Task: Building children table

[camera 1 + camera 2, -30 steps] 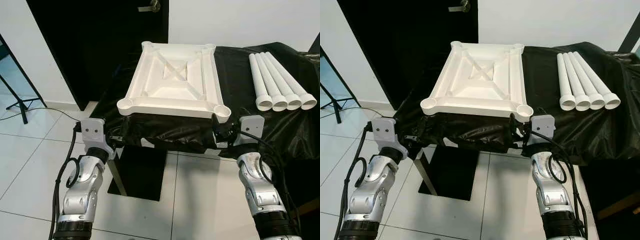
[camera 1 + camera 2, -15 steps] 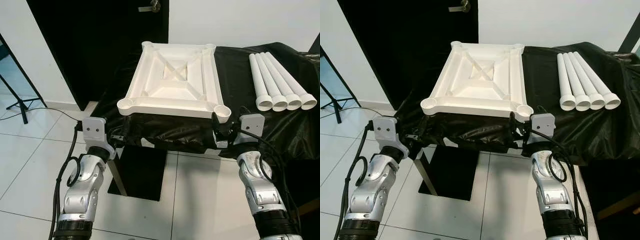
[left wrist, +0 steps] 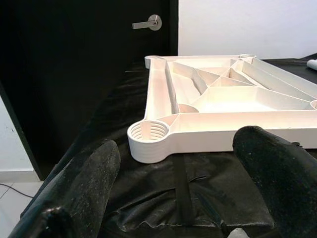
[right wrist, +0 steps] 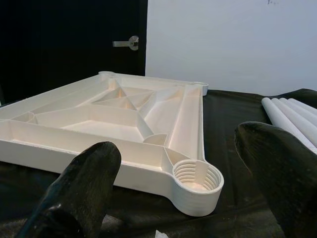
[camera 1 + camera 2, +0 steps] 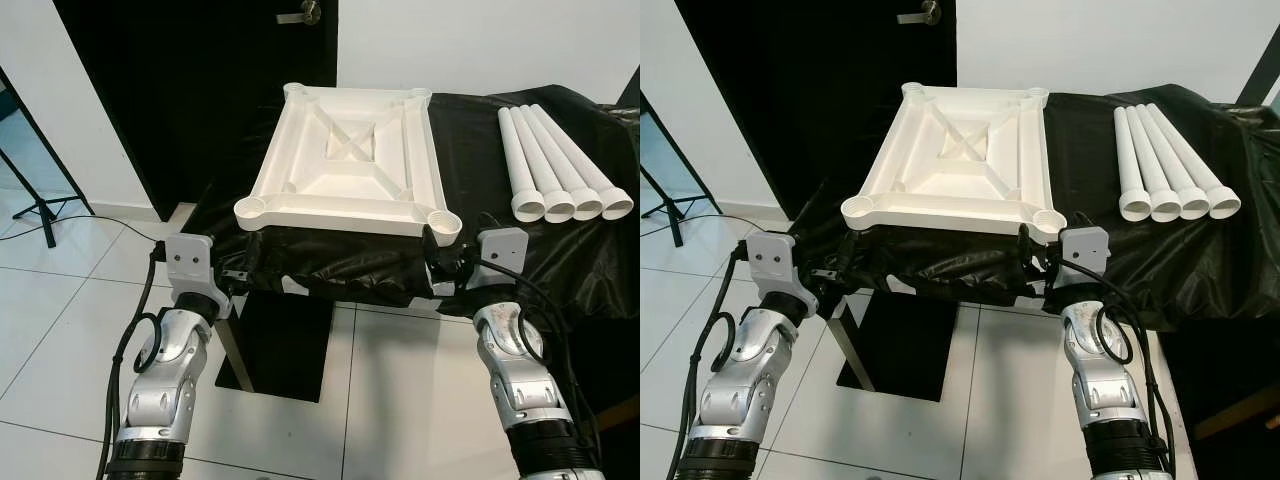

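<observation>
Left eye view puts the upturned tabletop (image 5: 350,165) at the black-draped desk's (image 5: 470,140) near-left edge, four legs (image 5: 560,165) toward its right side. Left wrist view shows my left gripper (image 3: 183,183) spread empty; right wrist view, my right gripper (image 4: 173,188) likewise. I'd worry the slick cloth slips when I push a leg in.

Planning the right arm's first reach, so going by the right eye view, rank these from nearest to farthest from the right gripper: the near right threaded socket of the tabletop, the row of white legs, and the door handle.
1. Near right threaded socket: just above the right gripper, at the tabletop's near corner.
2. White legs: to the right on the black cloth.
3. Door handle: far back, up left.
</observation>
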Motion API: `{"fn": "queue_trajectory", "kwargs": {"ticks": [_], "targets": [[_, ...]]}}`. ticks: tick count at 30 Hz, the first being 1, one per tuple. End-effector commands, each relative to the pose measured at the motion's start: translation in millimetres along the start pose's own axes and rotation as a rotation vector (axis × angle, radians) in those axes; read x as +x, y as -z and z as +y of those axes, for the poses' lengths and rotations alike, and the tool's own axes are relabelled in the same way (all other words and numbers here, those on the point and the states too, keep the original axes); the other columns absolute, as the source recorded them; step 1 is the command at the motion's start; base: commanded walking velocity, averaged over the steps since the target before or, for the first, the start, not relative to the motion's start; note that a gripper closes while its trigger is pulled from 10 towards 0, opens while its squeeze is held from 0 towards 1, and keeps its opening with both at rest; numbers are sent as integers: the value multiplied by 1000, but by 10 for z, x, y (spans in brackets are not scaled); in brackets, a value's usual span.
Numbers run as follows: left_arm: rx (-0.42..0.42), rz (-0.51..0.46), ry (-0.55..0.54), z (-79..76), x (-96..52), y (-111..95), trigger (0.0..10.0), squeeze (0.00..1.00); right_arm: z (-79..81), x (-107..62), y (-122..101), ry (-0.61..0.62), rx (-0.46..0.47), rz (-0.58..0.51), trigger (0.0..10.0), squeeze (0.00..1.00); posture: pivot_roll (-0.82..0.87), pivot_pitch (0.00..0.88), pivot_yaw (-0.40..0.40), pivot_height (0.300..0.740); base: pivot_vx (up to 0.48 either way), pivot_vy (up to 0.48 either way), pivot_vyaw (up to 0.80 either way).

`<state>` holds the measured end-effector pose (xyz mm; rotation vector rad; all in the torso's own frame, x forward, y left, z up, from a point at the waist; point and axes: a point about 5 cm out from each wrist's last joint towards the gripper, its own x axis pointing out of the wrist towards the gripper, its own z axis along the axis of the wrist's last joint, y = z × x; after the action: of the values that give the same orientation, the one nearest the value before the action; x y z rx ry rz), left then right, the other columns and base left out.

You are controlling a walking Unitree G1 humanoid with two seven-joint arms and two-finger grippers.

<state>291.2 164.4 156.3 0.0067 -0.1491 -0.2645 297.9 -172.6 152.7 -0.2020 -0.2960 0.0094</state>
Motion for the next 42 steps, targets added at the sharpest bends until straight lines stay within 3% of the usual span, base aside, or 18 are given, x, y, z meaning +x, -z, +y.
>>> {"fn": "queue_trajectory", "kwargs": {"ticks": [1,22,25,33,38,42], "targets": [[22,-1,48,-23,-10,-8,10000,0,-1,-1,-3,5,-2,5,10000,0,24,0,18,740,0,-251,0],[25,5,52,-16,-9,-12,10000,0,-2,-17,14,13,1,13,10000,0,27,0,24,740,0,-433,0],[-7,17,34,-20,-2,7,10000,0,-8,-17,13,15,1,14,10000,0,26,0,25,740,0,0,0],[14,34,-39,45,29,1,10000,0,-10,-16,18,15,1,18,10000,0,24,0,26,740,0,0,0],[27,26,-36,54,30,-9,10000,0,-9,-16,15,15,0,17,10000,0,23,0,26,740,0,0,0],[-12,32,-18,53,33,-5,10000,0,-16,-16,12,18,-1,17,10000,0,20,0,27,740,0,0,0]]}}
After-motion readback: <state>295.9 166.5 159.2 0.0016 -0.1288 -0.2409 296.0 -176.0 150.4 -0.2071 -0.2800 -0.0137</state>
